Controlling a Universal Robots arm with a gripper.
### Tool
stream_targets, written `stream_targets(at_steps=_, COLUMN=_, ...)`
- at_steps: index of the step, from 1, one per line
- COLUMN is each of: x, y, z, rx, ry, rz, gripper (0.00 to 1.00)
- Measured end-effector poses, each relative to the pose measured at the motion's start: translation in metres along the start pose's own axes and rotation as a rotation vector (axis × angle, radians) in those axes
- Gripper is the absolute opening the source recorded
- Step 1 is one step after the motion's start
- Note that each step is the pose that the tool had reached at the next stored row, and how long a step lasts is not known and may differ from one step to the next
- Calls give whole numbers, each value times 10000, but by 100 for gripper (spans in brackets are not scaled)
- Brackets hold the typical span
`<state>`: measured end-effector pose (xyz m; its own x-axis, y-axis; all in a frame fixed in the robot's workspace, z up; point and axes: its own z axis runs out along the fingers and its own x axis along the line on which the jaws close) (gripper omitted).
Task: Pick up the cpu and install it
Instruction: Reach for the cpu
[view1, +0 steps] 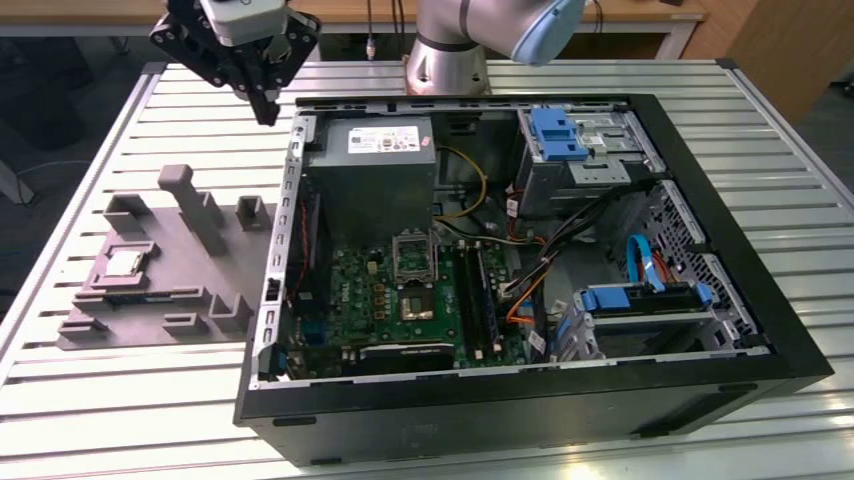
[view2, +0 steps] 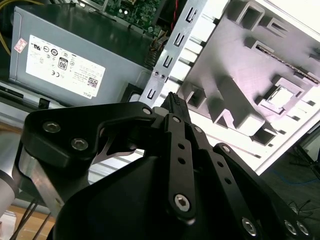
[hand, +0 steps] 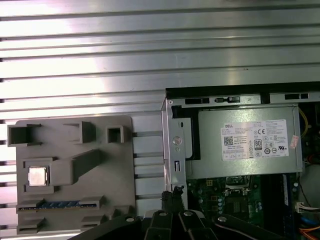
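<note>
Shiny metal-topped cpu (hand: 38, 176), matt grey plastic holder (hand: 115, 175), ribbed glossy metal table (hand: 150, 50).

Cpu (view1: 124, 262) on holder (view1: 154, 302) — beside case (view1: 534, 405)

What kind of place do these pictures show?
Probably a robotics lab bench for computer assembly: an open black computer case lies on a slatted metal table, beside a grey fixture holding the cpu, with a robot arm at the table.
</note>
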<state>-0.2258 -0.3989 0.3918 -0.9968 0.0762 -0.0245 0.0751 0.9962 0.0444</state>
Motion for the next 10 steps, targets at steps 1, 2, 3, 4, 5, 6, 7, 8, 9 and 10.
stream_targets(at_steps=1, x=2, y=0, z=0, rx=0, ry=0, rz=0, gripper=11)
stream_targets(at_steps=2, x=4, y=0, z=0, rx=0, ry=0, rz=0, gripper=11)
stream_targets(at_steps=3, x=6, y=0, z=0, rx=0, ry=0, rz=0, gripper=11)
stream_targets(at_steps=4, x=20, y=-1, z=0, rx=0, ry=0, rz=0, gripper=11)
stream_targets(at_steps=5, x=34, y=-3, z=-1, rx=0, ry=0, rz=-1, gripper=11)
stream_targets(at_steps=6, x=36, y=-3, z=-1, rx=0, ry=0, rz=0, gripper=11)
stream_targets(at_steps=7, x=37, y=-3, z=-1, rx=0, ry=0, rz=0, gripper=11)
stream_targets(at_steps=8, x=40, y=-3, z=-1, rx=0, ry=0, rz=0, gripper=11)
stream_targets(at_steps=9, x=41, y=-3, z=-1, rx=0, ry=0, rz=0, gripper=11)
stream_targets(at_steps=10, x=67, y=-5, z=-1, rx=0, ry=0, rz=-1, gripper=11)
